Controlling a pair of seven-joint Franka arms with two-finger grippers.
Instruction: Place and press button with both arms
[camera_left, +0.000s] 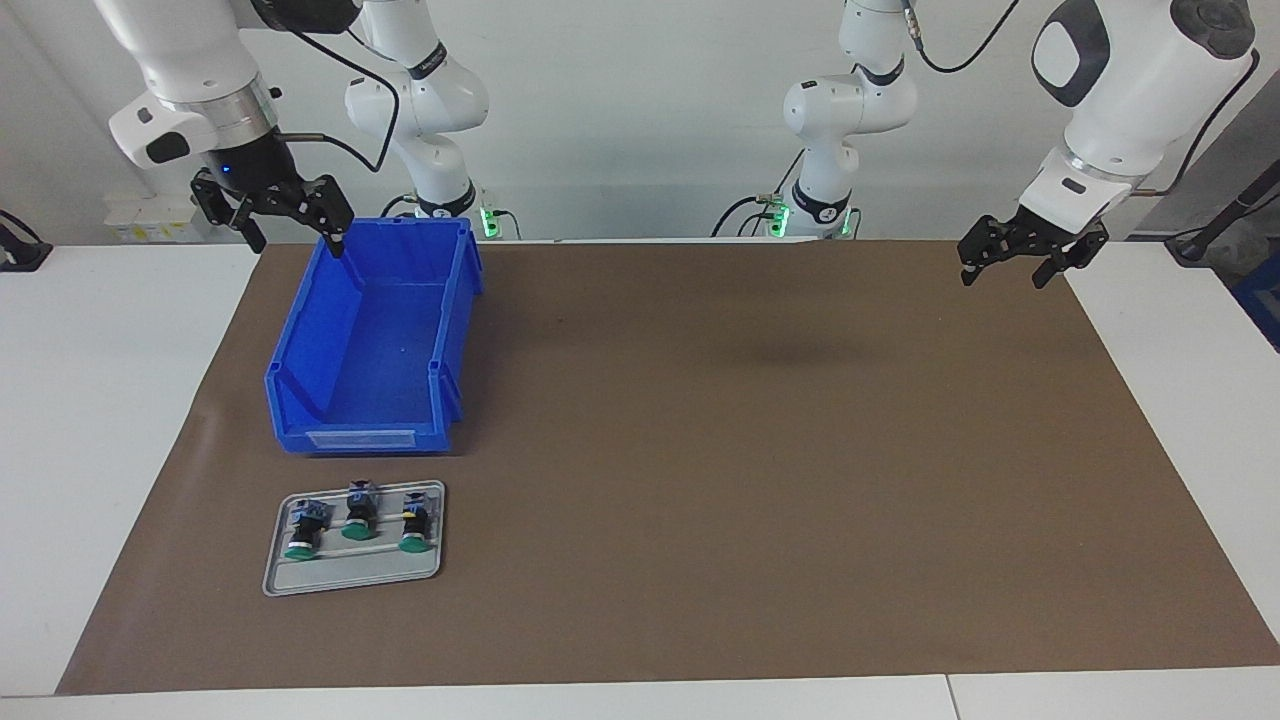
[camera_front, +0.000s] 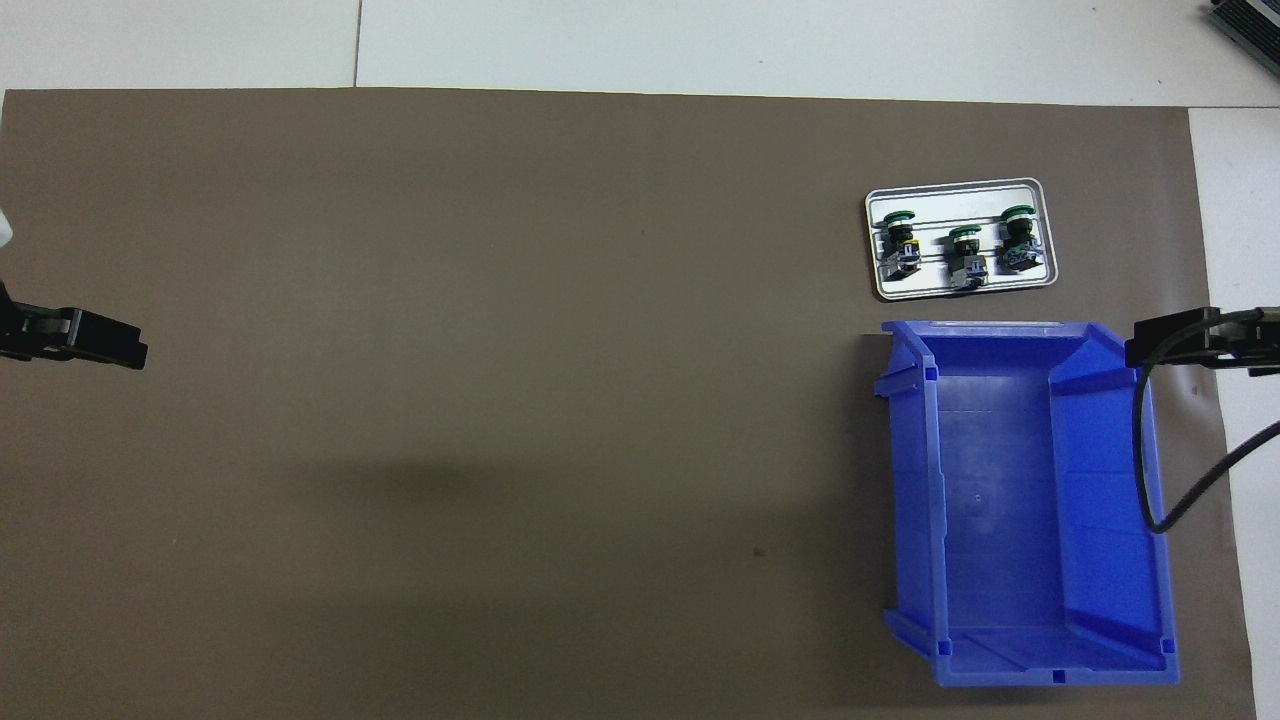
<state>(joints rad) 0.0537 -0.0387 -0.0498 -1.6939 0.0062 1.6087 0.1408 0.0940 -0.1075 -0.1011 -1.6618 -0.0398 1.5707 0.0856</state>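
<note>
Three green-capped buttons with black bodies lie side by side on a grey metal tray (camera_left: 350, 572): one button (camera_left: 304, 528), a second (camera_left: 360, 510) and a third (camera_left: 415, 520). In the overhead view they are the first (camera_front: 1018, 240), the second (camera_front: 965, 258) and the third (camera_front: 900, 238) on the tray (camera_front: 950, 189). My right gripper (camera_left: 295, 240) hangs open and empty in the air over the blue bin's rim nearest the tray; its tip shows in the overhead view (camera_front: 1180, 340). My left gripper (camera_left: 1005, 275) hangs open and empty over the mat at the left arm's end, and also shows in the overhead view (camera_front: 100, 345).
An empty blue bin (camera_left: 300, 330) stands on the brown mat (camera_left: 750, 450), nearer to the robots than the tray; it also shows in the overhead view (camera_front: 1110, 480). A black cable (camera_front: 1145, 450) from the right arm hangs over the bin.
</note>
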